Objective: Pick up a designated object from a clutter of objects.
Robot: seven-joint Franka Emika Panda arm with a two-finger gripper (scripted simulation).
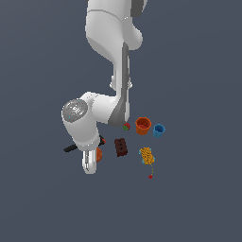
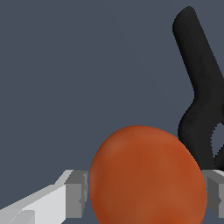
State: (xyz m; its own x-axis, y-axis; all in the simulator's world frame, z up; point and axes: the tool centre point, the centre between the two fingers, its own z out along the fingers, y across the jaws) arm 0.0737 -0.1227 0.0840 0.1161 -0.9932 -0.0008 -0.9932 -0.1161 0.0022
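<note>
The orange-red ball (image 2: 146,175) lies between my gripper's (image 2: 146,194) two grey fingertip pads (image 2: 78,194), which touch it on both sides. In the exterior view only a sliver of the ball (image 1: 99,154) shows beside my white hand; the gripper (image 1: 94,158) is mostly hidden by the arm. The black clamp (image 2: 199,87) lies right behind the ball; its handle (image 1: 71,148) sticks out past the arm on the exterior view's left. I cannot tell whether the ball is off the surface.
To the exterior view's right of the gripper lie a dark brown brick (image 1: 121,147), a yellow chain-like bundle (image 1: 147,155), an orange cup (image 1: 142,125), a blue cup (image 1: 159,130) and a small red strawberry (image 1: 126,126). A tiny red bit (image 1: 151,177) lies below the chain.
</note>
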